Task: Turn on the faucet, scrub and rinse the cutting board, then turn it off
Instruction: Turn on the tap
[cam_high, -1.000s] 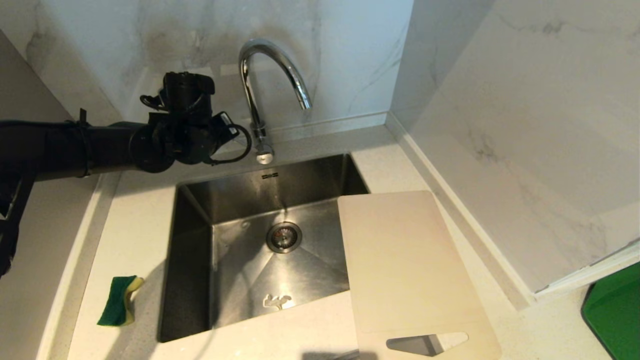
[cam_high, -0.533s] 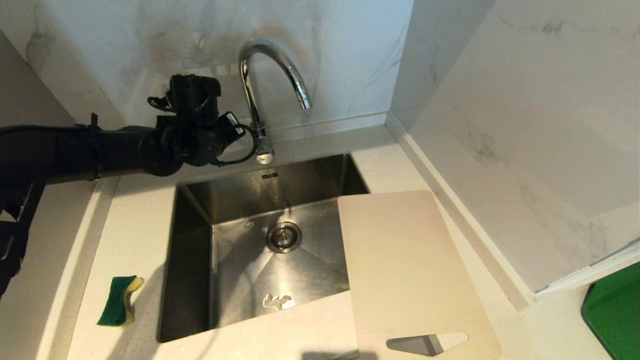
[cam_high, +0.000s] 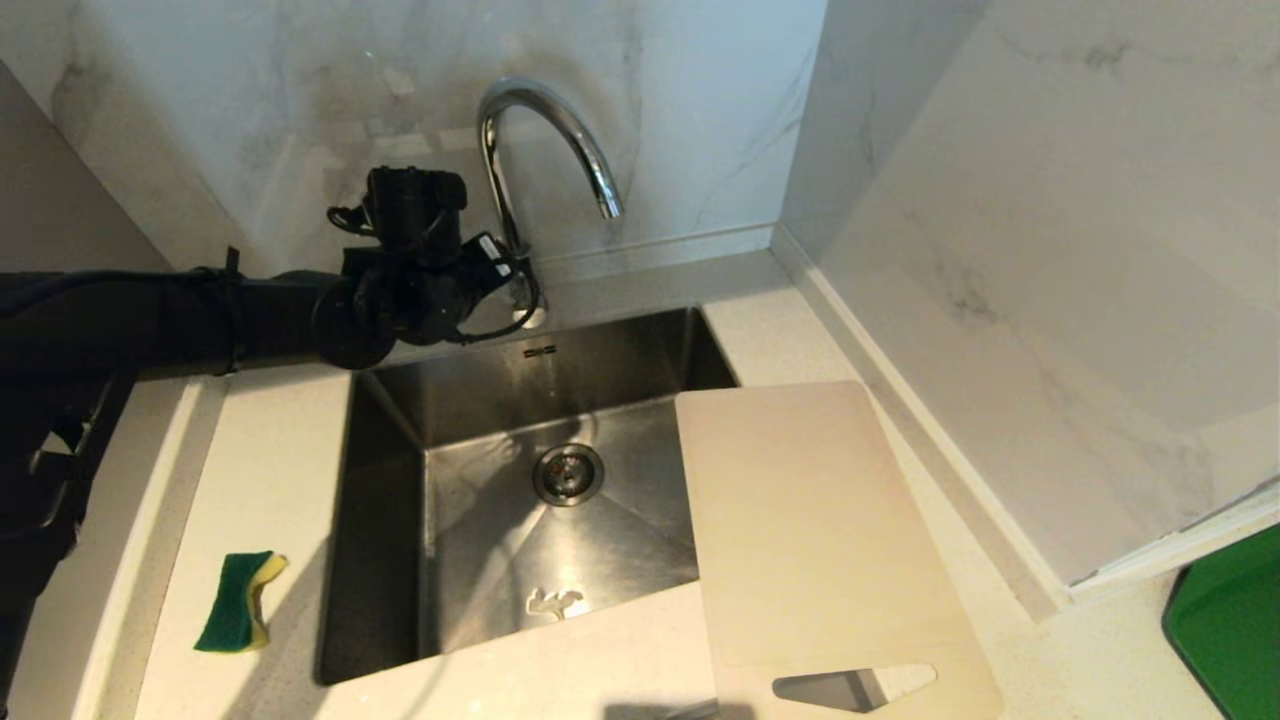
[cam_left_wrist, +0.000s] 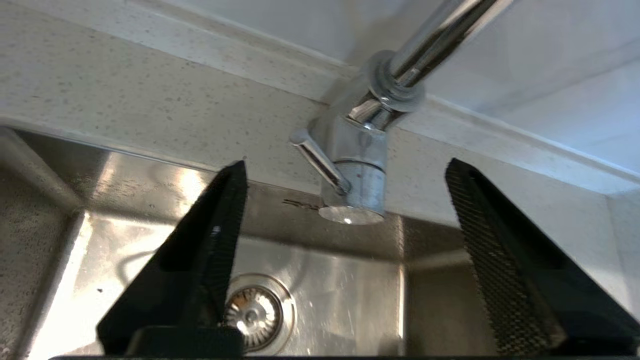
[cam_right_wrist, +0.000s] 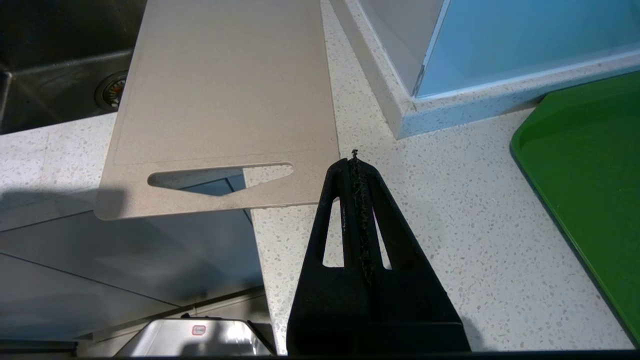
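Observation:
The chrome faucet (cam_high: 560, 125) arches over the sink, with no water running from it. My left gripper (cam_high: 505, 285) is at its base and covers part of it in the head view. In the left wrist view the left gripper (cam_left_wrist: 346, 164) is open, its fingers standing wide either side of the faucet (cam_left_wrist: 365, 150) body and its thin lever (cam_left_wrist: 320, 160), touching neither. The beige cutting board (cam_high: 810, 530) lies flat over the sink's right edge, handle cutout toward me. My right gripper (cam_right_wrist: 354, 157) is shut and empty, up in the air beside the cutting board (cam_right_wrist: 225, 85).
A green-and-yellow sponge (cam_high: 238, 600) lies on the counter left of the steel sink (cam_high: 400, 420). A green tray (cam_high: 1230, 620) sits at the far right. Marble walls close in behind the faucet and along the right.
My left arm has moved to the right, and its wrist now covers the faucet's base. The board and sponge have not moved.

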